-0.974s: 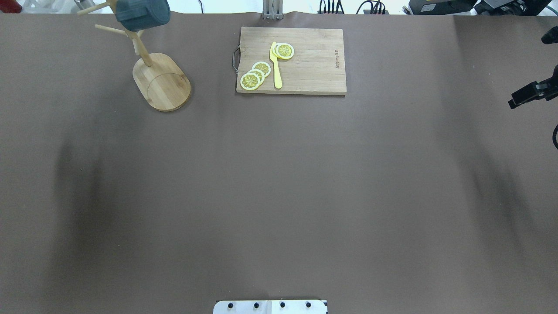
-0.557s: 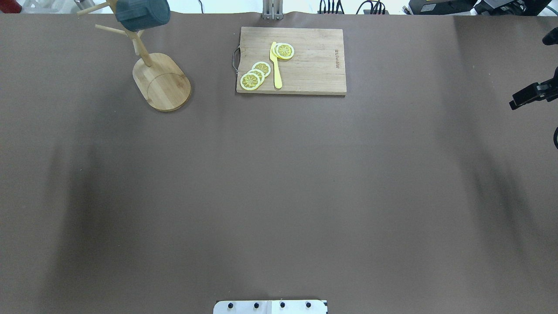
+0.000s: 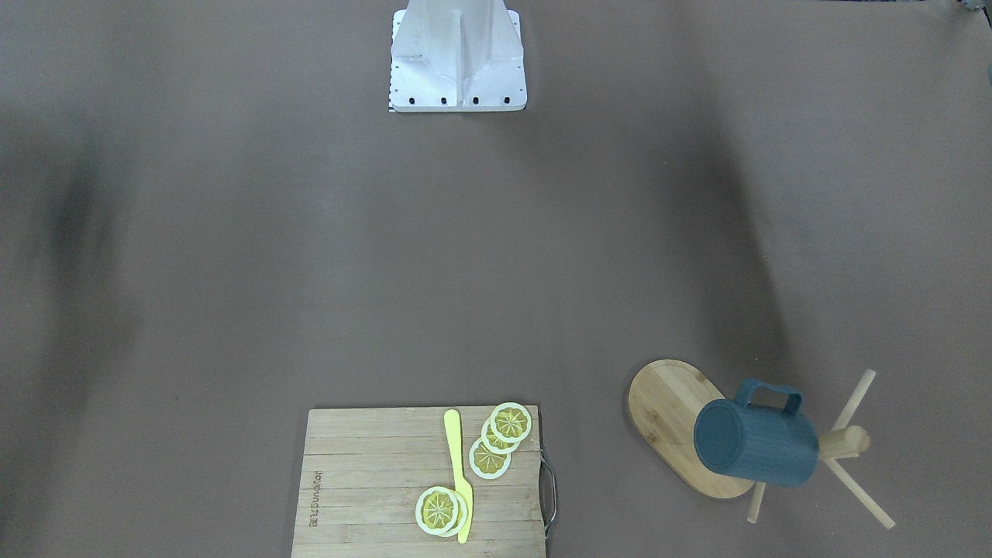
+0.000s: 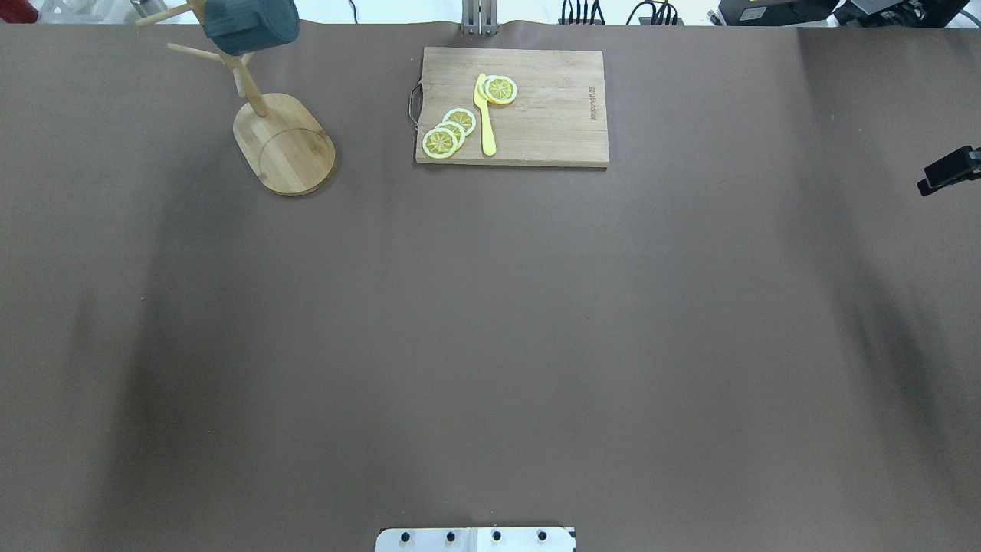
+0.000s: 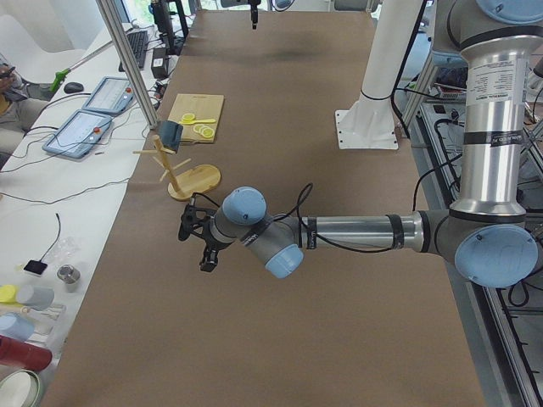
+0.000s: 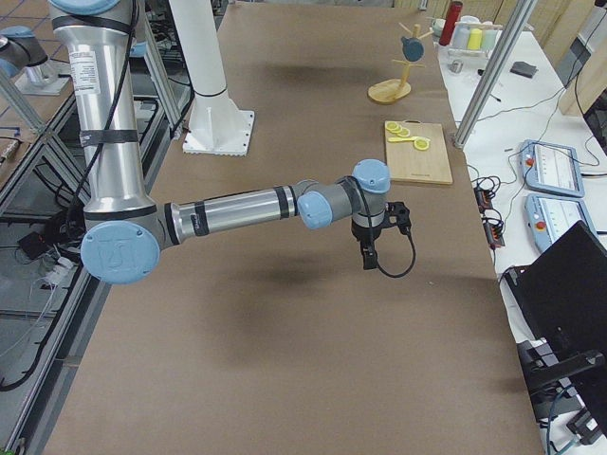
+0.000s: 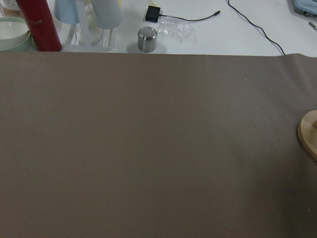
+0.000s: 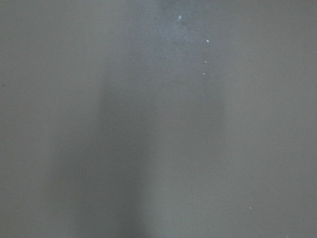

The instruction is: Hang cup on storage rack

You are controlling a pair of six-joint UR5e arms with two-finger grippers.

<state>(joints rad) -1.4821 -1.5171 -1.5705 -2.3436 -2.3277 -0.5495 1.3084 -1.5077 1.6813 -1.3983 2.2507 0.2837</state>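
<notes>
The dark blue-grey ribbed cup (image 3: pixel 756 446) sits over a peg of the bamboo storage rack (image 3: pixel 659 403), bottom turned toward the table's middle. Cup (image 4: pixel 249 23) and rack base (image 4: pixel 295 149) stand at the far left in the overhead view. No gripper touches them. My left gripper (image 5: pixel 197 246) shows only in the exterior left view, hovering above the table short of the rack (image 5: pixel 193 182); it is open. My right gripper (image 6: pixel 372 248) hovers far from the rack (image 6: pixel 389 92). Only a black part of it (image 4: pixel 949 170) shows overhead; it is open.
A bamboo cutting board (image 4: pixel 512 106) with lemon slices and a yellow knife (image 4: pixel 484 115) lies at the far middle. The robot's white base (image 3: pixel 459 58) stands at the near edge. A red bottle (image 7: pixel 37 25) and a metal cup (image 7: pixel 147 38) stand beyond the table's left end.
The black part of my right gripper has moved right, toward the overhead view's edge. The shadow on the table's left side has shifted. Cup and rack have not moved.
</notes>
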